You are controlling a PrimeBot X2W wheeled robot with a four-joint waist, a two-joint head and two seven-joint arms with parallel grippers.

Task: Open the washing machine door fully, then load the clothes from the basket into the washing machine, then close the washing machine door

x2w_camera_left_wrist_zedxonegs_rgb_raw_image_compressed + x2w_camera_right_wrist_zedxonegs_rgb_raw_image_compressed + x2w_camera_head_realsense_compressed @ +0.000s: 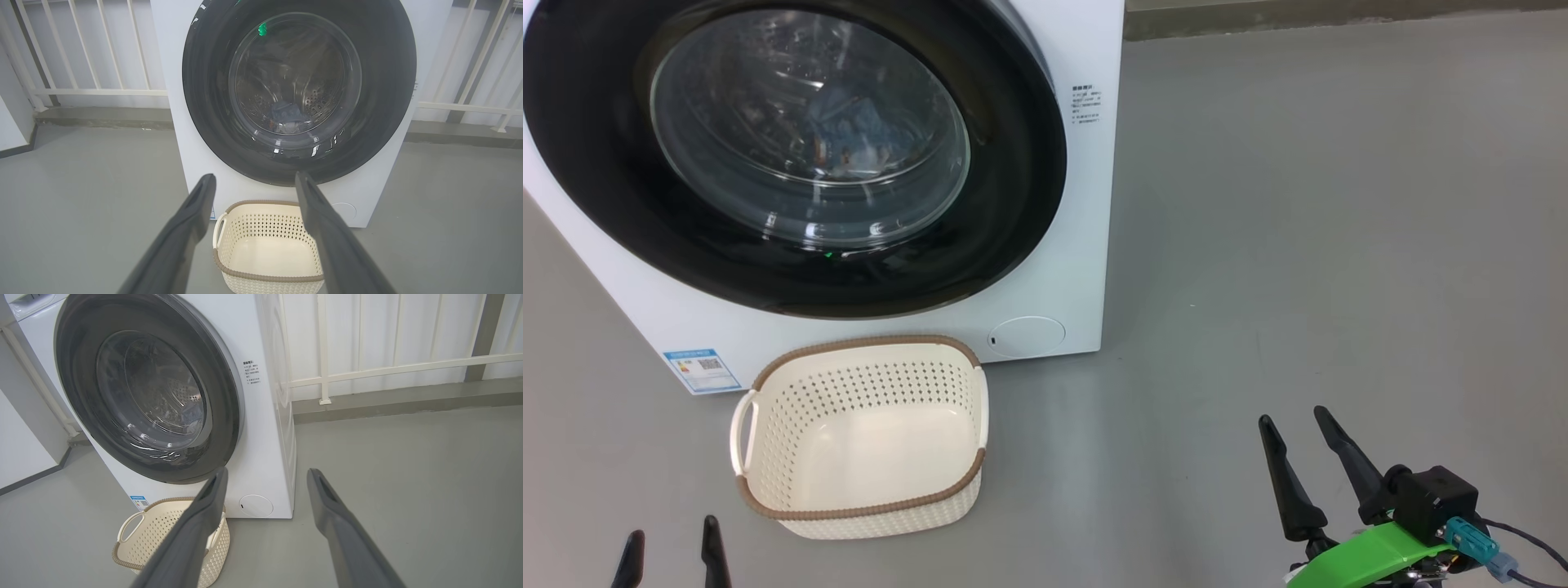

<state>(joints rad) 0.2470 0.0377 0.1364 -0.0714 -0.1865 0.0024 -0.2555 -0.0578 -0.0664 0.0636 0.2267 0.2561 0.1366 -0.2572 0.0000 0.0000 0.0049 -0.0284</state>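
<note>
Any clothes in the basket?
No, the basket shows a bare cream floor; the clothes lie behind the shut door.

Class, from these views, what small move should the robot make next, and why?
Probably just rest the arms: the basket is empty, the washing machine door looks shut with the clothes behind it, and the left gripper and right gripper are open.

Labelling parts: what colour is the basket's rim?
The basket's rim is brown, woven-look; head view shows it best.
</note>
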